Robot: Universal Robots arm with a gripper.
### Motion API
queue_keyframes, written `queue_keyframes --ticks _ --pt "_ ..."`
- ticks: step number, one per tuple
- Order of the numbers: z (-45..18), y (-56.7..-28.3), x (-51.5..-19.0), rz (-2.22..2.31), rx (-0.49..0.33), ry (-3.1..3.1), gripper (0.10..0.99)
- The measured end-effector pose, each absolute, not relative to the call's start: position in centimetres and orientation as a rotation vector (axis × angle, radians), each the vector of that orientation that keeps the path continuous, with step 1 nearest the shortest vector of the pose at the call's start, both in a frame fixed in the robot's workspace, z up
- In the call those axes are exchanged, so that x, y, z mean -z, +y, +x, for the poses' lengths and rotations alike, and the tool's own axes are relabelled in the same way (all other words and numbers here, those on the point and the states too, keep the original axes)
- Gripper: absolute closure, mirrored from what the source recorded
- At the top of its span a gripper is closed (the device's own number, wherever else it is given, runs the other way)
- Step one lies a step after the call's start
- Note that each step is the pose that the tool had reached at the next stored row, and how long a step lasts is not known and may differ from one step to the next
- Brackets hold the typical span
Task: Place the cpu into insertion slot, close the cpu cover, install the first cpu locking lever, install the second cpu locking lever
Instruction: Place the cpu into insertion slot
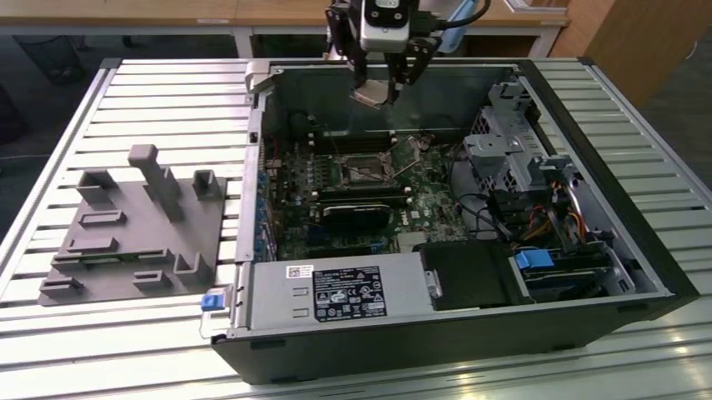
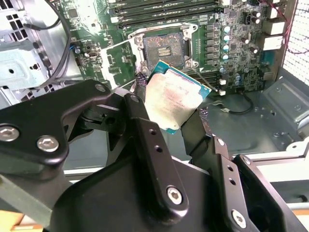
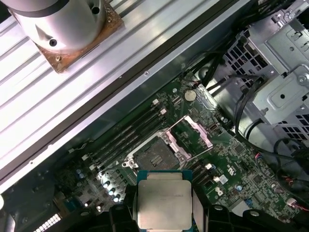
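Gripper (image 1: 378, 90) hangs over the far side of the open computer case (image 1: 639, 225), which lies on the slatted worktop (image 1: 112, 350). The arm above it is cut off at the picture edge. Jaws are clenched on the cpu (image 2: 177, 99) by two opposite edges. The chip is tilted and in the air, clear of the green board, and the black fingers (image 2: 145, 130) hide parts of its edges. In the exterior view it is only a small pale patch under the jaws. The insertion slot (image 3: 153, 155) lies bare below, its dark centre exposed. The cpu cover (image 3: 202, 133) stands swung up just beside it. The locking levers are thin but can be made out.
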State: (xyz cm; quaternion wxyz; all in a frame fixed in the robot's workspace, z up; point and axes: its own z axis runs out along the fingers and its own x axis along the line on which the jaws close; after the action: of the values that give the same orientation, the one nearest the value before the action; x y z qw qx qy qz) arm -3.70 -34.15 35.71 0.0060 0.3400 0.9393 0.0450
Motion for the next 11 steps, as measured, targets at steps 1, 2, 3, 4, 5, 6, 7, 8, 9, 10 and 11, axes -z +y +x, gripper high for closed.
queue_keyframes --ticks 1,2,3,4,5,6,7,8,9,10,11 --pt "-3.70 -34.15 -35.71 1.072 -0.141 2.936 0.545" --pt "-3.70 -34.15 -35.71 1.080 -0.141 2.933 0.545" --pt "-3.70 -34.15 -35.71 1.088 -0.141 2.930 0.545" --pt "-3.70 -34.15 -35.71 1.096 -0.141 2.927 0.545" --pt "-3.70 -34.15 -35.71 1.103 -0.141 2.924 0.545" --pt "-3.70 -34.15 -35.70 1.111 -0.141 2.921 0.545" --pt "-3.70 -34.15 -35.70 1.118 -0.140 2.918 0.545" --pt "-3.70 -34.15 -35.71 1.126 -0.140 2.915 0.545" --pt "-3.70 -34.15 -35.71 1.134 -0.140 2.911 0.545" --pt "-3.70 -34.15 -35.70 1.142 -0.140 2.908 0.545" --pt "-3.70 -34.15 -35.70 1.149 -0.140 2.905 0.545"
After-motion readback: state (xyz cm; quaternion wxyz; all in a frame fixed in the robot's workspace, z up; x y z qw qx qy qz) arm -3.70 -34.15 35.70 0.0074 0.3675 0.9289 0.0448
